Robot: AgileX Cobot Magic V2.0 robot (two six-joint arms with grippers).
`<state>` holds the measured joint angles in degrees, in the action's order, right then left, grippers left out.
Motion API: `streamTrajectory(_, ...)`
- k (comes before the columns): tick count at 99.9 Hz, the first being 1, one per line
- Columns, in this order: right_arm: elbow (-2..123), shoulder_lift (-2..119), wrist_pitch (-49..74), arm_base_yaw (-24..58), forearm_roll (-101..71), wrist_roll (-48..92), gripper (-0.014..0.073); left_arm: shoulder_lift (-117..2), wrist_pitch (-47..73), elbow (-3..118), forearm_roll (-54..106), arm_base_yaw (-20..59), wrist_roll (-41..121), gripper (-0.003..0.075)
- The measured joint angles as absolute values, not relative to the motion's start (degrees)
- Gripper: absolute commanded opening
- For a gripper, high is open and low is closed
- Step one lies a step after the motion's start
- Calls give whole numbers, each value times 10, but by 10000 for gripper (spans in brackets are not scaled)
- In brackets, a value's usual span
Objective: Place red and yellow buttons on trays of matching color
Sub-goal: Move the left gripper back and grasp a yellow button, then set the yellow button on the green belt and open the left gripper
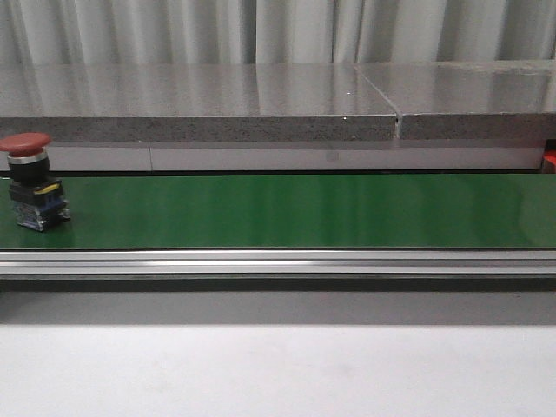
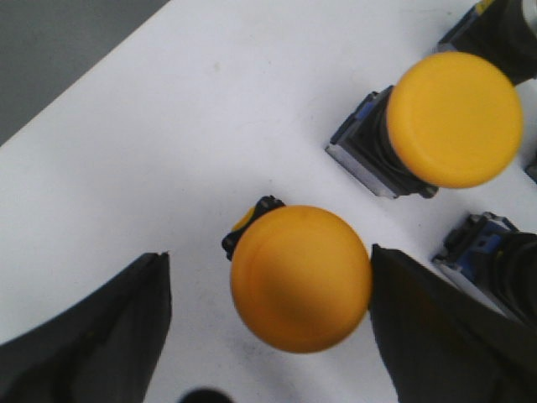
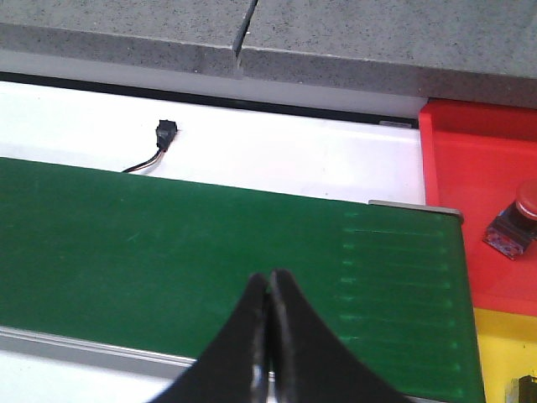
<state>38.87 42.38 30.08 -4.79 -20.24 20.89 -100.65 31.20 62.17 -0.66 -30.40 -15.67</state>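
A red button (image 1: 30, 178) on a black and blue body stands on the green belt (image 1: 304, 208) at the far left. In the left wrist view my left gripper (image 2: 268, 332) is open over a white surface (image 2: 210, 126), with a yellow button (image 2: 300, 277) between its fingers (image 2: 101, 336); one finger is right beside the cap, the other apart. A second yellow button (image 2: 455, 119) stands nearby. My right gripper (image 3: 269, 281) is shut and empty above the green belt (image 3: 168, 243). A red tray (image 3: 478, 176) holds a red button (image 3: 516, 222). A yellow tray (image 3: 499, 353) lies beside it.
More dark button bodies (image 2: 495, 260) stand beside the yellow ones. A grey stone ledge (image 1: 261, 104) runs behind the belt, and an aluminium rail (image 1: 278, 261) along its front. A small black connector with wires (image 3: 166, 133) lies on the white strip behind the belt.
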Motion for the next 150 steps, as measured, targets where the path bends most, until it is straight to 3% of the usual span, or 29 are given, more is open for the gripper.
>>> streamTrajectory(25,389,424,302,-48,-202,209,-66,-1029,289,623,0,-304,-157,459)
streamTrajectory(62,389,424,302,-48,-202,209,-66,-1036,281,623,5,-304,-157,-21)
streamTrajectory(102,389,424,302,-48,-202,209,-66,-882,308,623,16,-284,-156,-19)
streamTrajectory(123,389,424,302,-48,-202,209,-66,-819,334,623,16,-209,-123,-19)
streamTrajectory(150,389,424,302,-48,-202,209,-66,-828,360,623,17,-94,-90,-19)
